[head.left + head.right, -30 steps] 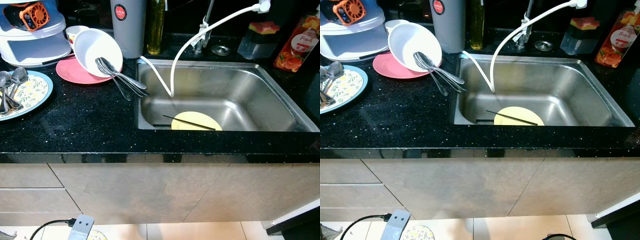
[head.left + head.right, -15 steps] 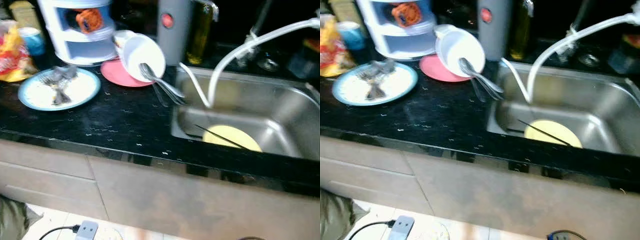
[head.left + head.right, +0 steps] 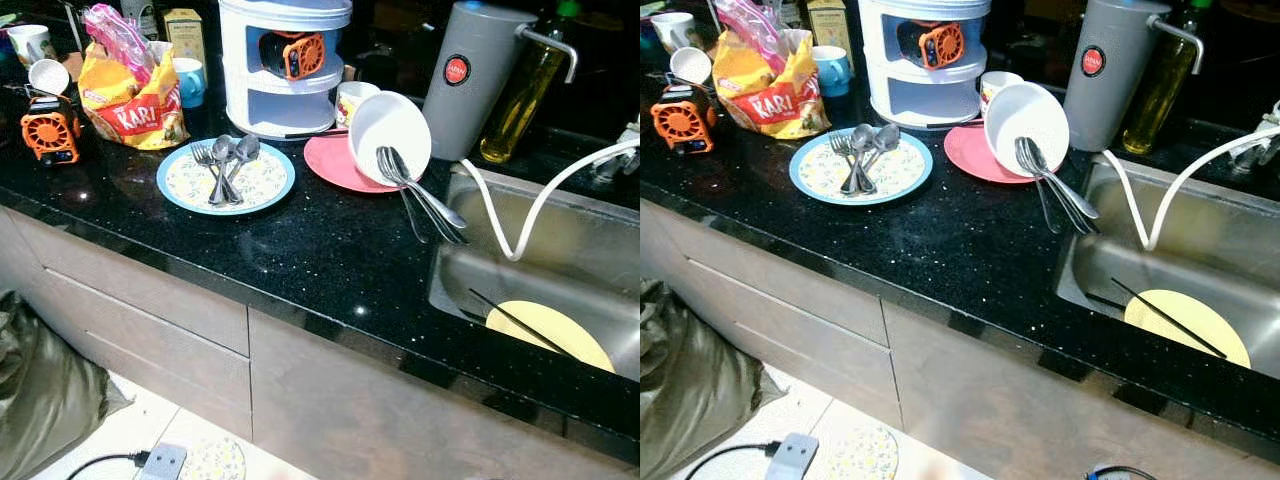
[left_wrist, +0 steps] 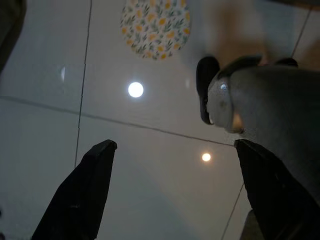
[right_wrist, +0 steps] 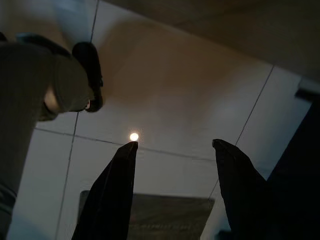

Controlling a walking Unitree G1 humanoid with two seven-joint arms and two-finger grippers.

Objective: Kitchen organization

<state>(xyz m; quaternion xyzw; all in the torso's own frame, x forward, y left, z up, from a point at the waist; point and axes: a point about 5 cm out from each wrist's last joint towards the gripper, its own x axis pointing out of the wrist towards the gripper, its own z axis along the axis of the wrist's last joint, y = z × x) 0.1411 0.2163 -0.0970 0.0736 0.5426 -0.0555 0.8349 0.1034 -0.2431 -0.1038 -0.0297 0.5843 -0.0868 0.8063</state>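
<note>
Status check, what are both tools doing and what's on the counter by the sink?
Left tool and right tool open, hanging over the floor. Patterned plate holds cutlery; white bowl with spoons tilts on pink plate. Yellow plate in sink.

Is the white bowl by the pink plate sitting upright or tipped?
Tipped: the white bowl leans on its side on the pink plate, spoons sticking out.

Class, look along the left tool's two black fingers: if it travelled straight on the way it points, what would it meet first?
Most likely the tiled floor. The left tool hangs open, pointing down at bare tiles, with nothing between its fingers; a person's foot lies off to one side.
</note>
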